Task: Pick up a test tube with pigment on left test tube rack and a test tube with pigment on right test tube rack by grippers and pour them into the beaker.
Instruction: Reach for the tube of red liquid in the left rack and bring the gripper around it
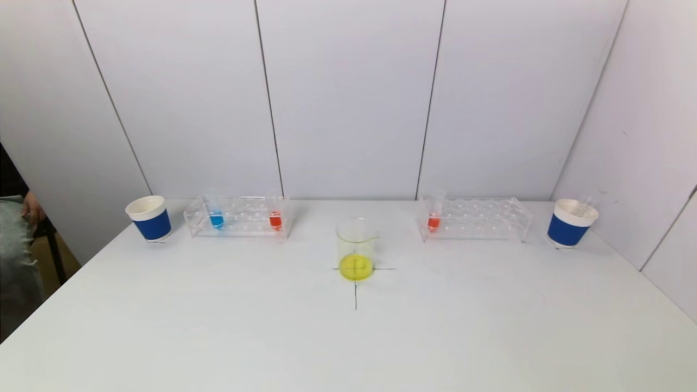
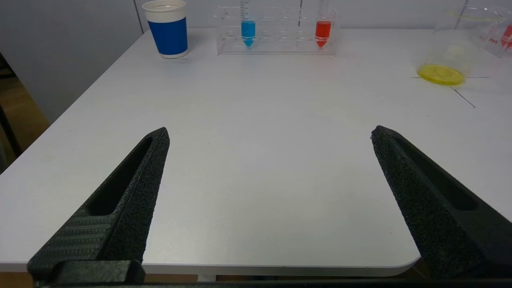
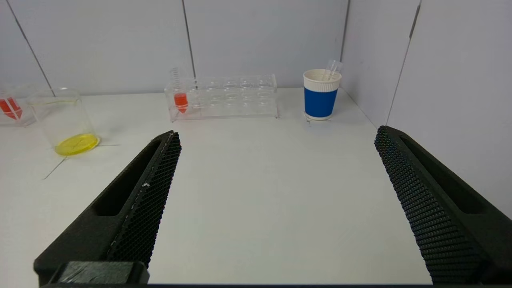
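Note:
The clear left rack (image 1: 239, 218) at the back left holds a blue-pigment tube (image 1: 216, 219) and a red-pigment tube (image 1: 275, 220); both tubes show in the left wrist view, blue (image 2: 248, 29) and red (image 2: 323, 29). The clear right rack (image 1: 475, 219) holds one red-pigment tube (image 1: 433, 221), which also shows in the right wrist view (image 3: 181, 100). A glass beaker (image 1: 356, 249) with yellow liquid stands on a cross mark at the table's middle. My left gripper (image 2: 270, 134) and right gripper (image 3: 277, 134) are open and empty near the table's front edge, out of the head view.
A blue-and-white paper cup (image 1: 149, 218) stands left of the left rack. Another cup (image 1: 570, 222) right of the right rack holds an empty tube (image 3: 333, 69). White walls close the back and right side. A person's hand (image 1: 31, 209) shows at the far left.

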